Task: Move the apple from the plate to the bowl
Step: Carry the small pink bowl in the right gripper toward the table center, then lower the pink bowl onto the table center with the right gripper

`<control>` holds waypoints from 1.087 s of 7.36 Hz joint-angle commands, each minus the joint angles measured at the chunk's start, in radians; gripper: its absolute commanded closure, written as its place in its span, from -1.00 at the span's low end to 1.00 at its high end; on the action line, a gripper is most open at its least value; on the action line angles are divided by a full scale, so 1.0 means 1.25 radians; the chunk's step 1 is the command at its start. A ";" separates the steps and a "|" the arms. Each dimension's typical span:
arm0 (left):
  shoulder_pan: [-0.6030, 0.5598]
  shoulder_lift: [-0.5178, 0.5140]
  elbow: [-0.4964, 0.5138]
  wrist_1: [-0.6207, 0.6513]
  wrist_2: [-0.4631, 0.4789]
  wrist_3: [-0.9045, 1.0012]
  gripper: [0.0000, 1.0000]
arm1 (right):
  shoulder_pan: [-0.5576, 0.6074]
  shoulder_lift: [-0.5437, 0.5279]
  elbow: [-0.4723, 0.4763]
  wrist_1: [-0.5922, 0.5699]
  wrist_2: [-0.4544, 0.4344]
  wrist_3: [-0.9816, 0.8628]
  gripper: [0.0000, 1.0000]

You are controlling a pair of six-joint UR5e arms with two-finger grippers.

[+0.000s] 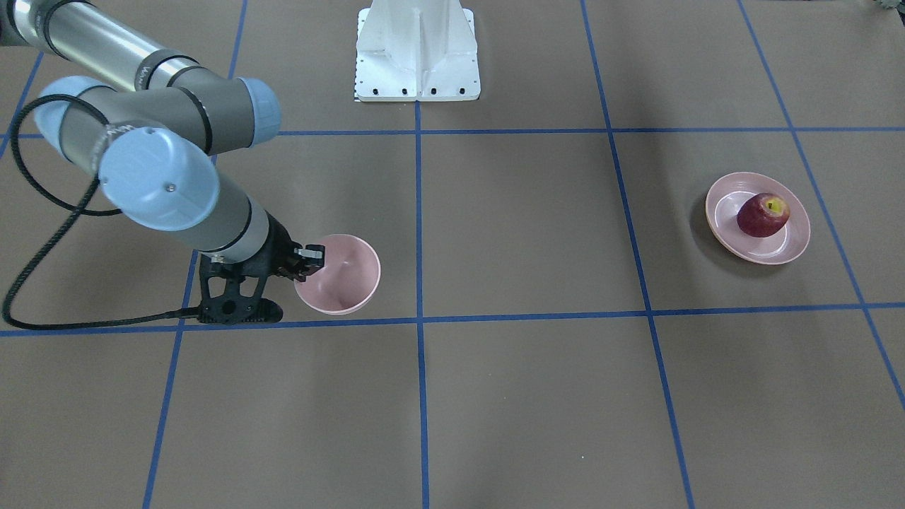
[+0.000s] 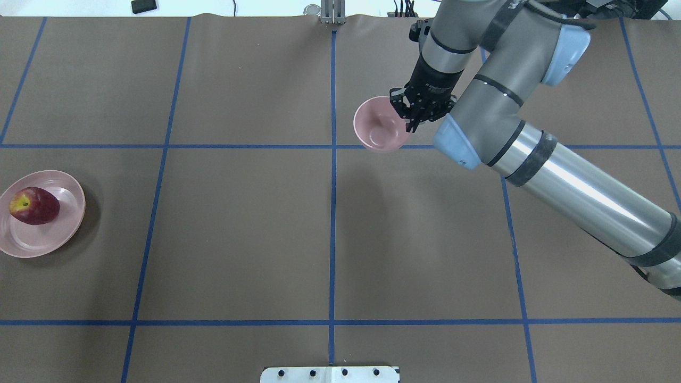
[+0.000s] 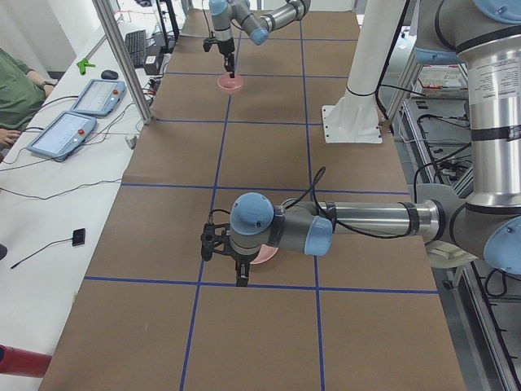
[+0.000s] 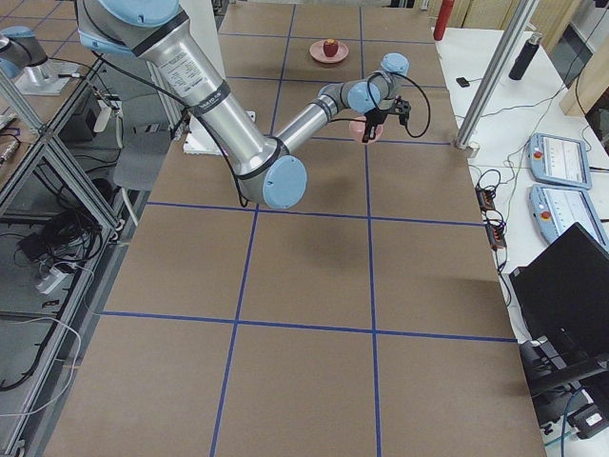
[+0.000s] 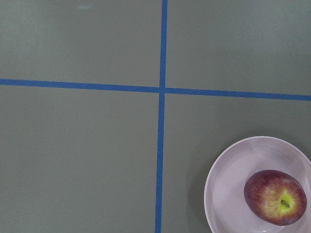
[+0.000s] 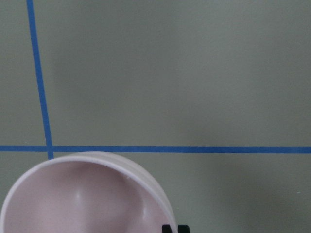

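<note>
The right gripper [image 1: 309, 260] stands at the rim of the bowl [image 1: 346, 272]. Its two fingers are narrowly closed over the rim, one inside and one outside, so it has hold of the bowl. The bowl looks a little tilted, and it is held up off the table [image 1: 523, 233]. It is near a crossing of the blue tape lines [image 1: 418, 212].

The left gripper [image 3: 242, 277] points downward, high above the table. From here I cannot tell if it is open or closed.

The apple [image 1: 762, 215] lies on its side on the plate, on the robot's left side of the table and well apart from the bowl.
</note>
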 commanded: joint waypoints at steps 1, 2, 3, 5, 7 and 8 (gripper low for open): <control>0.000 0.002 0.002 -0.003 -0.001 0.001 -0.97 | -0.047 0.040 -0.104 0.143 -0.051 0.096 1.00; 0.000 0.002 0.005 -0.005 -0.001 0.001 -0.97 | -0.053 0.047 -0.115 0.154 -0.055 0.114 1.00; 0.000 0.002 0.007 -0.006 -0.001 0.001 -0.97 | -0.064 0.055 -0.116 0.154 -0.056 0.122 1.00; 0.000 0.002 0.007 -0.006 0.000 0.002 -0.97 | -0.093 0.058 -0.116 0.155 -0.057 0.127 1.00; 0.000 0.003 0.008 -0.006 -0.001 0.002 -0.97 | -0.100 0.059 -0.131 0.195 -0.057 0.127 1.00; 0.000 0.003 0.008 -0.006 -0.001 0.002 -0.97 | -0.100 0.059 -0.139 0.204 -0.057 0.127 1.00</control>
